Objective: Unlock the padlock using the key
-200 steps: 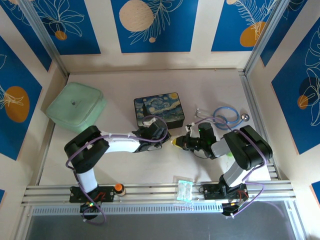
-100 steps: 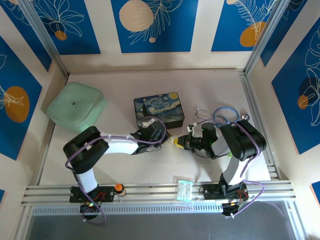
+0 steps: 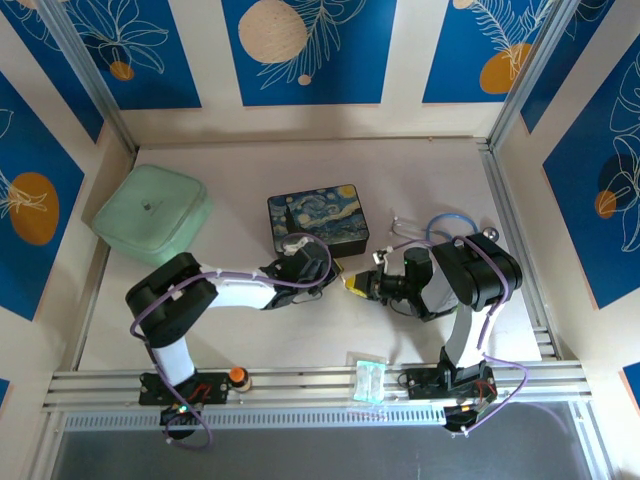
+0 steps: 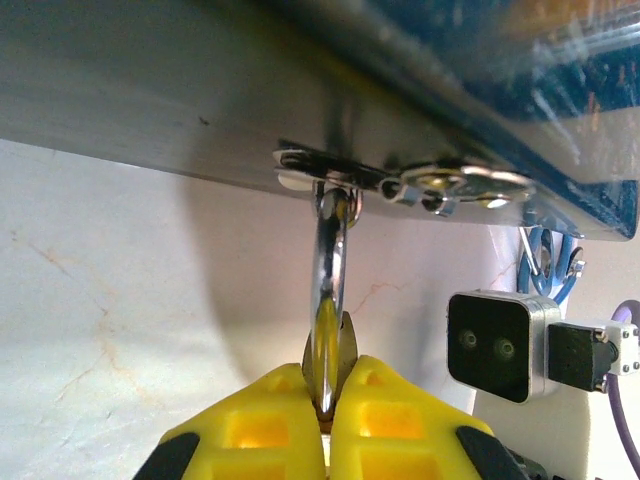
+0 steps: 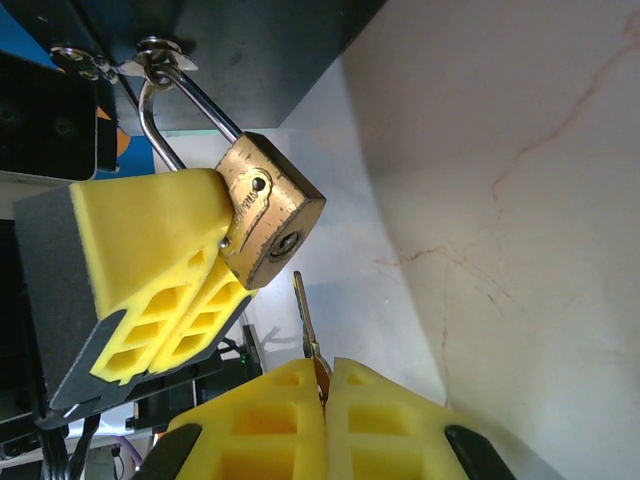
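Padlock (image 5: 265, 205) hangs by its shackle from the latch (image 4: 400, 185) on the starry-night box (image 3: 318, 218). Its shackle is clamped between the left gripper (image 4: 328, 388) fingers, jaws closed tight on it. The shackle runs straight up out of those jaws to the latch. The keyhole end faces the right gripper (image 5: 322, 385).

Key (image 5: 303, 318) is pinched by its head in the right jaws, which are fully closed on it, with the blade sticking straight out ahead of the fingertips. The key tip sits just short of the keyhole, slightly off to one side, not inserted. Can't tell if it touches the body.

In the top view the two grippers are nose to nose, just in front of the box. Stethoscope (image 3: 450, 228) lies on the table (image 3: 250, 330) behind the right jaws. Green container (image 3: 152, 212) is well apart, out past the left arm.
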